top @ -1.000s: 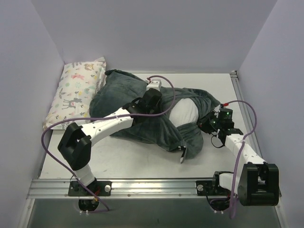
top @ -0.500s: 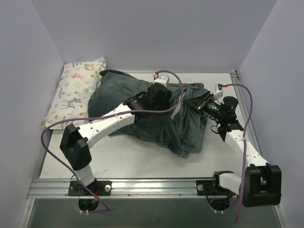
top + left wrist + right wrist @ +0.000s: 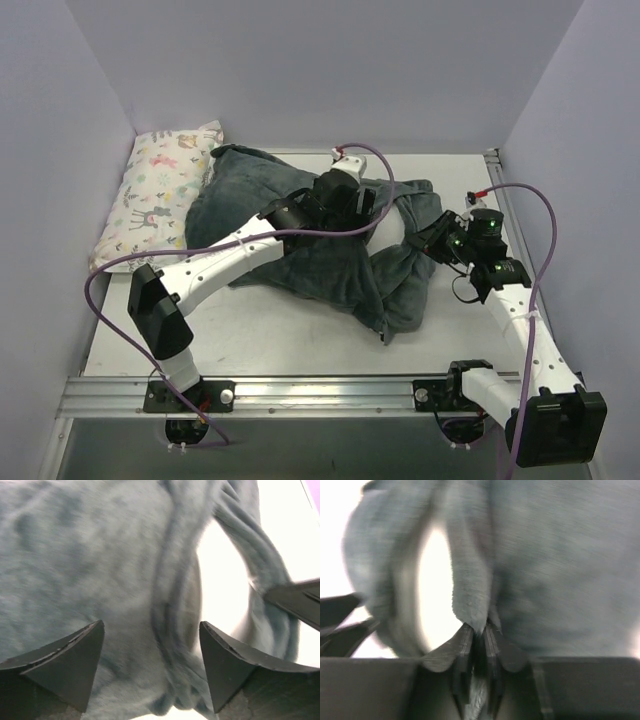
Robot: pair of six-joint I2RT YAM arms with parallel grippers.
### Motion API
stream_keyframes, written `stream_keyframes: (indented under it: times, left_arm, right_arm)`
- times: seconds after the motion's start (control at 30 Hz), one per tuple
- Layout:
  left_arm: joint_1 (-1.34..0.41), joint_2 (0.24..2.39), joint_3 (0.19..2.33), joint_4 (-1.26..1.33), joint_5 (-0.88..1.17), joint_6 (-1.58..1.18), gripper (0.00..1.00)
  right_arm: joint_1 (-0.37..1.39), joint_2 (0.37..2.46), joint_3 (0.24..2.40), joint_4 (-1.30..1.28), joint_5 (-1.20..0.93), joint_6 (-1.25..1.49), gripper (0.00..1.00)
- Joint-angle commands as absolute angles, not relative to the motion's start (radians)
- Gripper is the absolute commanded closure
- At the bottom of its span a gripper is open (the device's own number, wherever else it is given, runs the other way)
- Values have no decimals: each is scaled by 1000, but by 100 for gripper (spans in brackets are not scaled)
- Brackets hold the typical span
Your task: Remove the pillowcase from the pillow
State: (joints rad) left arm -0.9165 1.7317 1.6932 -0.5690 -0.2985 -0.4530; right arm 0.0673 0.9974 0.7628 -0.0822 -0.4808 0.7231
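The dark grey-teal plush pillowcase lies bunched across the middle of the table. A patch of the white pillow shows through its open right end. My left gripper hovers over the case near that opening. Its jaws are open, with plush folds between the fingertips but not pinched. My right gripper is at the case's right edge, shut on a fold of the pillowcase hem. White pillow shows just left of that fold.
A small pastel animal-print pillow lies against the left wall at the back. Purple cables loop over both arms. The right wall stands close behind the right arm. A metal rail runs along the near edge.
My left gripper has opened and let go of the plush, shifting slightly right. My right gripper kept its grip and lifted, and the white pillow shows again at the opening.
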Motion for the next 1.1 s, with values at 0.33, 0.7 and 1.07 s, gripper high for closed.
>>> stream_keyframes:
  times: [0.33, 0.7, 1.07]
  left_arm:
    - [-988, 1714, 1475, -533, -419, -609, 38]
    - [-954, 1694, 1361, -362, -350, -656, 79]
    - [-894, 1700, 1335, -328, -324, -696, 99]
  right_arm:
    - [112, 893, 819, -446, -235, 587, 23]
    - [512, 916, 873, -482, 36, 755, 6]
    - [511, 930, 714, -504, 138, 810, 100]
